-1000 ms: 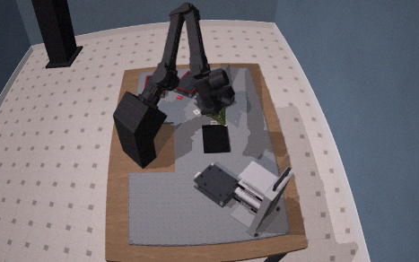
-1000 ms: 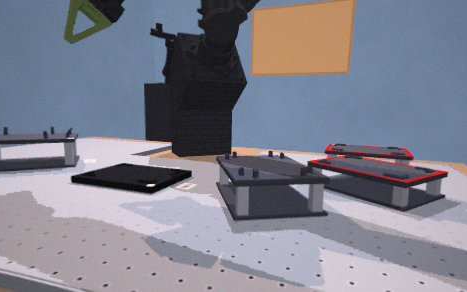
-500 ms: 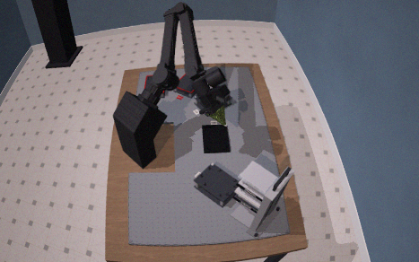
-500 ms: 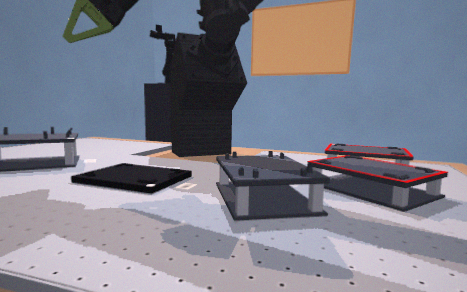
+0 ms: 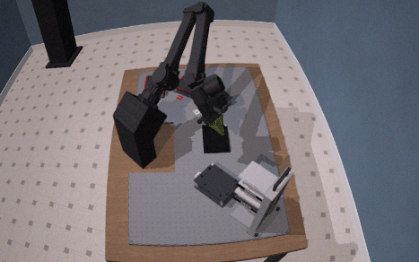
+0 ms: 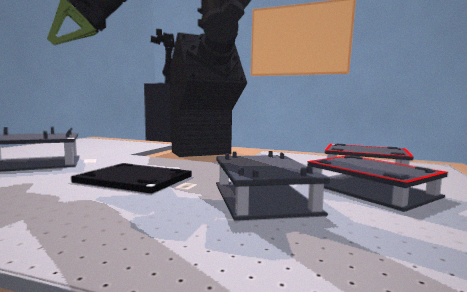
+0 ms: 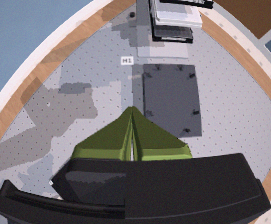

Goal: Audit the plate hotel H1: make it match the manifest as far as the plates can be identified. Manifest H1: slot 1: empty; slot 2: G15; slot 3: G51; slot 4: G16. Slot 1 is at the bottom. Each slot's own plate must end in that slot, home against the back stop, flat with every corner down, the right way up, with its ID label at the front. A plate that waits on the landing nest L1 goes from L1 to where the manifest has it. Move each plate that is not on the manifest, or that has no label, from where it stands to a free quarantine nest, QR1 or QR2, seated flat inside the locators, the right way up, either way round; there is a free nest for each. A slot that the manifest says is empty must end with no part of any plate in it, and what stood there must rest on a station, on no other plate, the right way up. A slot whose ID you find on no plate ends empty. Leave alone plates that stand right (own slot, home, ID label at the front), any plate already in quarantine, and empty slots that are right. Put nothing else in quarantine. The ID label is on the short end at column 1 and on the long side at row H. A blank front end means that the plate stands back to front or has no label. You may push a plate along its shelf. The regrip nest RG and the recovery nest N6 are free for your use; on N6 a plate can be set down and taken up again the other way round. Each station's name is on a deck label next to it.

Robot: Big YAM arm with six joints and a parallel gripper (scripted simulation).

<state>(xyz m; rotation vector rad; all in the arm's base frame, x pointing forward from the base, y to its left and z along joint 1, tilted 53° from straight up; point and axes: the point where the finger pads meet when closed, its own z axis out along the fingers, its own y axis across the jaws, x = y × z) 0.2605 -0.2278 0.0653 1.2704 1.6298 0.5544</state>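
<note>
My gripper (image 5: 222, 134) (image 6: 54, 43) (image 7: 131, 112) is shut with nothing between its green fingers, high above the deck. In the top view its tips overlap the far part of the black nest N6 (image 5: 216, 144) (image 6: 124, 176), which bears no plate. The hotel H1 (image 5: 265, 211) holds white plates, one (image 5: 258, 176) (image 7: 177, 16) on top and at least one more (image 5: 248, 193) lower. Their labels cannot be read. The dark regrip nest RG (image 5: 219, 183) (image 7: 171, 100) stands before the hotel, bearing no plate. Two red-rimmed quarantine nests (image 6: 387, 169) (image 6: 369, 150) look bare.
A raised dark nest (image 6: 269, 167) with small pins stands beside the red-rimmed nests, bearing no plate. The deck label H1 (image 7: 127, 60) lies left of the hotel in the wrist view. The hotel's tall back wall (image 5: 274, 202) rises near the table edge. The arm's black base (image 5: 139, 130) stands at the left.
</note>
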